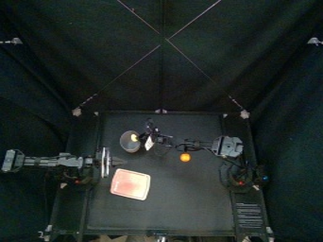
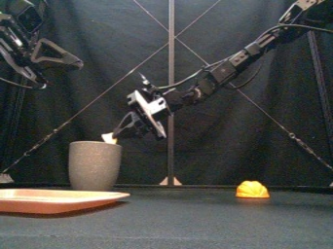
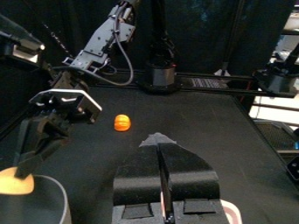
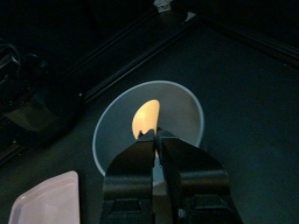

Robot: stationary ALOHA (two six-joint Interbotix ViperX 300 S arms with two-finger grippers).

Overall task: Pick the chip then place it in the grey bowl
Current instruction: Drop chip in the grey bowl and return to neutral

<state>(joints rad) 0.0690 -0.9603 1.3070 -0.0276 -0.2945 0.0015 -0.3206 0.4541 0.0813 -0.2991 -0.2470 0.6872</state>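
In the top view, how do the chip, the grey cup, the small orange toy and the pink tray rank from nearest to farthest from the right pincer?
1. The chip: held in the right pincer.
2. The grey cup: beneath it.
3. The small orange toy, on the right side, and the pink tray, toward the front: too close to call.

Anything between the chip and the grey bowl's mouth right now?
Nothing visible. The right gripper holds the chip over the open mouth of the grey bowl; the orange toy and pink tray lie well aside.
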